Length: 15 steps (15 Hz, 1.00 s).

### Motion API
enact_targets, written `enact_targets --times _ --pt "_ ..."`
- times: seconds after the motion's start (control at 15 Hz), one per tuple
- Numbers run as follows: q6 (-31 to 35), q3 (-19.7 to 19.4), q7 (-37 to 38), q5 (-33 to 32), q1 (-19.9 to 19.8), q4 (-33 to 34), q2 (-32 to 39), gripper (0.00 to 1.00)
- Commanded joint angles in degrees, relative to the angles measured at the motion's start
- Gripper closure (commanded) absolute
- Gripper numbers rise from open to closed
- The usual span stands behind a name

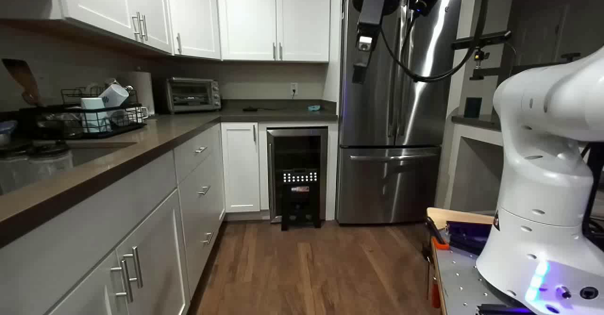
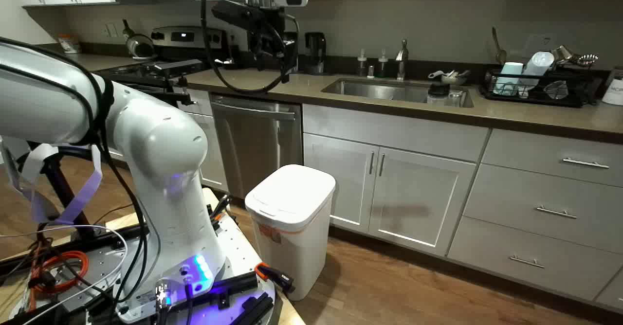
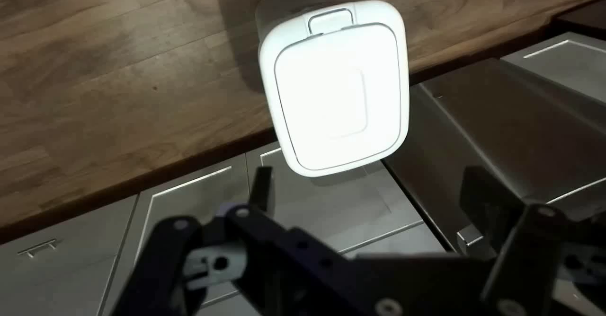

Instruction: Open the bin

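Observation:
The bin (image 2: 299, 247) is a tall white box on the wooden floor, between the robot's table and the lower cabinets. Its white lid (image 2: 292, 193) lies flat and closed. In the wrist view the lid (image 3: 338, 98) is seen from above, brightly lit, with a small rectangular tab (image 3: 331, 21) at its upper edge. My gripper (image 3: 371, 188) is open, its two black fingers wide apart with nothing between them. In an exterior view the gripper (image 2: 273, 69) hangs high above the bin, apart from it. It also shows in an exterior view (image 1: 362, 65), where the bin is out of view.
The robot's table (image 2: 238, 247) stands close beside the bin. Behind the bin are a dishwasher (image 2: 258, 140), white cabinets (image 2: 389, 184) and a counter (image 2: 311, 89) with a sink. A dark cable loops below the wrist. A steel fridge (image 1: 387, 183) stands at the back.

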Motion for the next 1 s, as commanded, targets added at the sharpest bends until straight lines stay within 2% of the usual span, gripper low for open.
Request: enact_targets --times 0.0,0.67,0.93 --pt "-0.3 0.7 -0.6 0.6 -0.9 0.2 0.1 0.0" --pt "-0.3 0.6 -0.6 0.6 -1.0 0.2 0.1 0.0" --pt "8.3 0.7 -2.3 1.1 -0.6 -4.2 6.2 0.0"
